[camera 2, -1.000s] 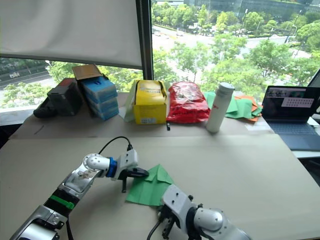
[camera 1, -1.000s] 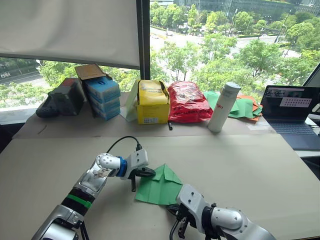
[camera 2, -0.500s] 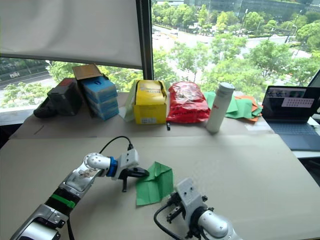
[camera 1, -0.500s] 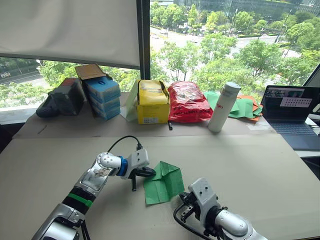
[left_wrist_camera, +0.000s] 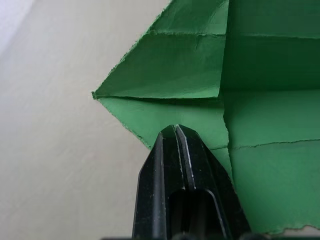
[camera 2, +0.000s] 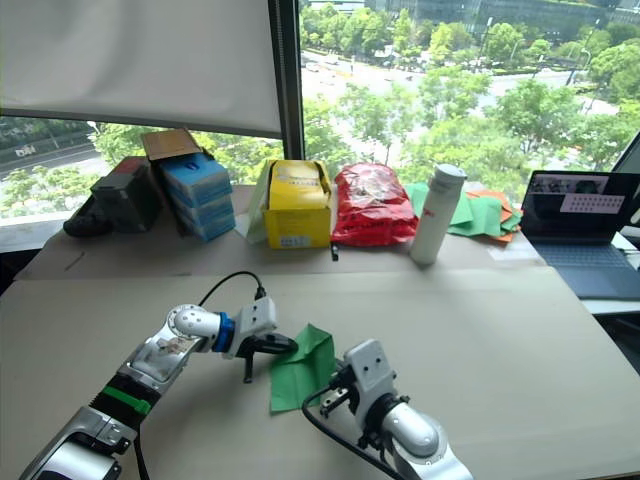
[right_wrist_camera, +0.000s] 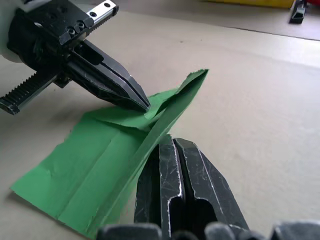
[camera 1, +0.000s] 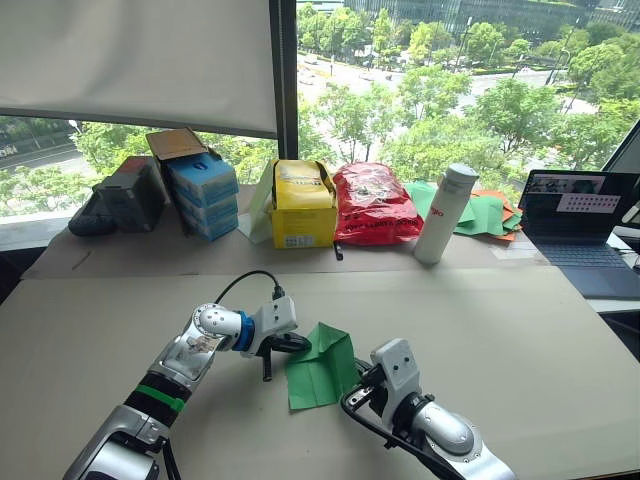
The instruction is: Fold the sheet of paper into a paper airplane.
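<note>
The sheet of paper (camera 1: 318, 368) is bright green and creased, lying on the tan table in front of me, with its right half lifted into a standing flap (right_wrist_camera: 180, 97). My left gripper (camera 1: 304, 345) is shut, its tip (left_wrist_camera: 175, 127) pressing down on the paper's far-left part by the centre crease. My right gripper (right_wrist_camera: 173, 141) is shut too, on the paper's right side, and the raised flap leans against the side of its fingers. Nothing shows between the right fingers. No paper airplane shape shows, only the half-folded sheet.
Along the window at the back stand a black case (camera 1: 125, 195), blue boxes (camera 1: 205, 190), a yellow box (camera 1: 305, 205), a red bag (camera 1: 375, 205) and a white bottle (camera 1: 445, 213). A heap of green and orange sheets (camera 1: 490, 215) lies beside a laptop (camera 1: 580, 225).
The paper lay flat a second ago; its right half has since been lifted and pushed leftward. My right gripper has moved in toward the paper. The left gripper has stayed put.
</note>
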Robot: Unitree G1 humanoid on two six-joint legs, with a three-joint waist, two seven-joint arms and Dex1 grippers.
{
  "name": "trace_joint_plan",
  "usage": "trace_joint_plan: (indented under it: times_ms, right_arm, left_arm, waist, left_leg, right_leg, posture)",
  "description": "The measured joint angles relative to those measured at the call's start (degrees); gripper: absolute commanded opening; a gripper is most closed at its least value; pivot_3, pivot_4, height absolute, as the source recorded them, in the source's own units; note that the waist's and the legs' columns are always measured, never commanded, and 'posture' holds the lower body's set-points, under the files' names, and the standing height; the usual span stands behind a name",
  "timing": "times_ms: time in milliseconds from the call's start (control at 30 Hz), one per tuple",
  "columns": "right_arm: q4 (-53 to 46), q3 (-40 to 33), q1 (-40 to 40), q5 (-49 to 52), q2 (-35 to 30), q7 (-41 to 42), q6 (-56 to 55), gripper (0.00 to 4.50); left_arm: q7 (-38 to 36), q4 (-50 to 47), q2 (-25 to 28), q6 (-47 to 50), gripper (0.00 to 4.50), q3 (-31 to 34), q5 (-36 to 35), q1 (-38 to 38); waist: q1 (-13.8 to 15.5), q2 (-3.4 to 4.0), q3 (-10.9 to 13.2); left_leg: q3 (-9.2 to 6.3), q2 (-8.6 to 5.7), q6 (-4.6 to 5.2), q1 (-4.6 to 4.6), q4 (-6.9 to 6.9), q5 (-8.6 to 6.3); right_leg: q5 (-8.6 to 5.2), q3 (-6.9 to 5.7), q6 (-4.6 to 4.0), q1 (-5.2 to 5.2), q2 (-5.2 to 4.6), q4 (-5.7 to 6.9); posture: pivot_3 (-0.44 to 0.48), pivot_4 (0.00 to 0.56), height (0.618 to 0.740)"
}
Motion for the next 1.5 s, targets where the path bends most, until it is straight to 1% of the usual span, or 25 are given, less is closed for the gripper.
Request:
trace_joint_plan:
  times_ms: [200, 433, 600, 867, 1000, 1100, 1233, 1500]
  right_arm:
    - [5.05, 1.09, -5.33, -0.16, 0.06, 2.73, -0.89, 0.00]
    - [9.05, 2.69, -5.54, -1.19, 0.37, 3.74, -1.97, 0.00]
    - [9.45, 3.10, -6.06, -1.95, 0.31, 4.54, -2.04, 0.00]
    - [9.92, 3.45, -6.66, -2.93, 0.30, 4.91, -2.52, 0.00]
    - [10.65, 4.60, -7.88, -3.95, 0.36, 5.31, -2.52, 0.00]
    - [11.73, 5.87, -8.56, -4.73, 0.22, 6.04, -2.50, 0.00]
    - [12.73, 8.16, -9.82, -7.05, -1.91, 7.07, -2.03, 0.00]
    - [12.62, 8.88, -11.18, -8.02, -2.44, 8.38, -0.90, 0.00]
  left_arm:
    - [-0.18, -0.88, 0.12, 0.12, 0.02, -0.14, 0.55, 0.02]
    - [-1.42, -3.15, -0.16, 2.15, 0.02, -0.32, 0.57, 0.31]
    - [-1.61, -4.04, -2.69, 4.56, 0.02, -0.30, -0.82, 1.28]
    - [-0.90, -4.52, -3.35, 5.79, 0.02, 0.48, -0.95, 2.51]
    - [-0.33, -6.46, -2.12, 6.40, 0.02, 1.85, -1.71, 4.25]
    - [0.05, -8.14, 0.06, 7.37, 0.02, 3.11, -2.52, 5.60]
    - [1.02, -9.84, 3.66, 9.57, 0.02, 6.20, -3.11, 7.30]
    - [2.92, -13.59, 5.43, 14.90, 0.02, 9.09, -5.27, 9.32]
  waist:
    - [-0.01, 0.01, 0.01]
    - [-0.07, 0.04, 0.03]
    - [-0.07, 0.04, 0.03]
    - [-0.14, 0.04, 0.03]
    - [-0.43, 0.04, 0.03]
    - [-1.05, 0.05, 0.04]
    - [-1.44, 0.09, 0.06]
    - [-1.49, 0.08, 0.09]
  left_leg:
    - [0.01, -0.02, 0.00, -0.02, 0.00, 0.00]
    - [0.02, -0.04, 0.00, -0.08, 0.01, 0.00]
    - [0.02, -0.04, 0.00, -0.08, 0.01, 0.00]
    - [0.02, -0.04, 0.00, -0.03, 0.01, 0.00]
    - [0.02, -0.01, -0.01, -0.02, -0.02, 0.01]
    - [0.02, 0.02, -0.04, -0.01, -0.04, 0.03]
    - [0.00, 0.02, -0.12, 0.03, -0.10, 0.07]
    - [0.00, 0.01, -0.14, -0.04, -0.09, 0.08]
  right_leg:
    - [0.00, 0.00, -0.01, -0.02, 0.00, 0.03]
    - [0.00, 0.01, 0.00, -0.05, 0.00, 0.02]
    - [0.00, 0.01, 0.00, -0.06, 0.01, 0.04]
    - [0.00, 0.02, -0.01, -0.03, 0.02, 0.05]
    - [-0.02, 0.04, -0.05, -0.06, 0.03, 0.08]
    - [-0.03, 0.06, -0.07, -0.09, 0.03, 0.11]
    - [-0.06, 0.05, -0.12, -0.10, 0.02, 0.15]
    - [-0.05, 0.06, -0.11, -0.17, 0.01, 0.16]
  posture:
    - [0.000, 0.150, 0.740]
    - [0.000, 0.150, 0.740]
    - [0.000, 0.150, 0.740]
    - [0.000, 0.150, 0.740]
    - [0.000, 0.150, 0.740]
    - [0.000, 0.150, 0.740]
    - [0.000, 0.150, 0.740]
    - [0.000, 0.150, 0.740]
